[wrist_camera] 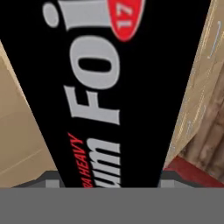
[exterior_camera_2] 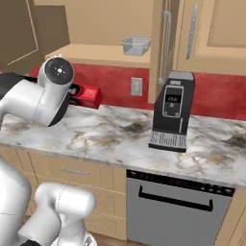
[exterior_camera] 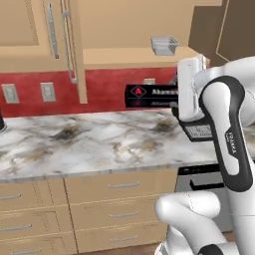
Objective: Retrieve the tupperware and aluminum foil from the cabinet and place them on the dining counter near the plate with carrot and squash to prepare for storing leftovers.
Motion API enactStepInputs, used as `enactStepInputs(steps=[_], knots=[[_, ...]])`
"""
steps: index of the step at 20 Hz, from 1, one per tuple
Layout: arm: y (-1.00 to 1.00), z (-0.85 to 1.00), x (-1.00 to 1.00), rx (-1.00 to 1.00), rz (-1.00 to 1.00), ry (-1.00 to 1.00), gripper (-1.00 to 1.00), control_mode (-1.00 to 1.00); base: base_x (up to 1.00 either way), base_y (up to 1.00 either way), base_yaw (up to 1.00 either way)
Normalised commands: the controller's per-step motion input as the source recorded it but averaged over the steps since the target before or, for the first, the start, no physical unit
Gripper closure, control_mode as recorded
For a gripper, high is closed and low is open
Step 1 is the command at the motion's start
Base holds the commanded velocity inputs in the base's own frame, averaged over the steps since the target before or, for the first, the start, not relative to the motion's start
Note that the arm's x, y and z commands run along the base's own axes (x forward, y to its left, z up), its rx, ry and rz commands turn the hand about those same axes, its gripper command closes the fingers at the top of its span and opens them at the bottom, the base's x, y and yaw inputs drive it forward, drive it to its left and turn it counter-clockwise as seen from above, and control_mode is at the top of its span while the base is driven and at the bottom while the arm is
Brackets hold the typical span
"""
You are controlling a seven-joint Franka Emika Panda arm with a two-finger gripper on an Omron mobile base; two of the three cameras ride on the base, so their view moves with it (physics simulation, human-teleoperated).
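The aluminum foil [exterior_camera: 149, 95] is a long black box held level in the air above the wall counter, its red end [exterior_camera_2: 88, 96] poking out past my forearm. In the hand view the aluminum foil [wrist_camera: 105, 87] runs up the middle with white lettering, and my gripper [wrist_camera: 109, 178] is shut on it, one finger on either side. The tupperware [exterior_camera: 164, 45] [exterior_camera_2: 135, 45] sits on the lower shelf of the open cabinet [exterior_camera: 124, 57], above and behind the box. The dining counter, plate, carrot and squash are out of view.
A black coffee machine [exterior_camera_2: 173, 113] stands on the marble wall counter [exterior_camera: 89, 144], with a dishwasher [exterior_camera_2: 173, 206] below it. The open cabinet door [exterior_camera: 74, 50] shows edge-on to the left of the box. Wall outlets [exterior_camera: 47, 91] sit on the red backsplash.
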Motion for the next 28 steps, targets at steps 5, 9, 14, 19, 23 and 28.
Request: enactStepInputs(steps=[5,9,14,19,23,28], knots=[[0.00,0.00,0.00,0.00,0.00,0.00,1.00,1.00,-0.96,0.39,0.47],[0.00,0.00,0.00,0.00,0.00,0.00,1.00,1.00,-0.77,0.32,0.77],[0.00,0.00,0.00,0.00,0.00,0.00,1.00,1.00,-0.40,0.24,0.98],[0.00,0.00,0.00,0.00,0.00,0.00,1.00,1.00,0.04,0.05,0.98],[0.00,0.00,0.00,0.00,0.00,0.00,1.00,1.00,0.51,-0.06,0.87],[0.00,0.00,0.00,0.00,0.00,0.00,1.00,1.00,0.53,-0.08,0.87]])
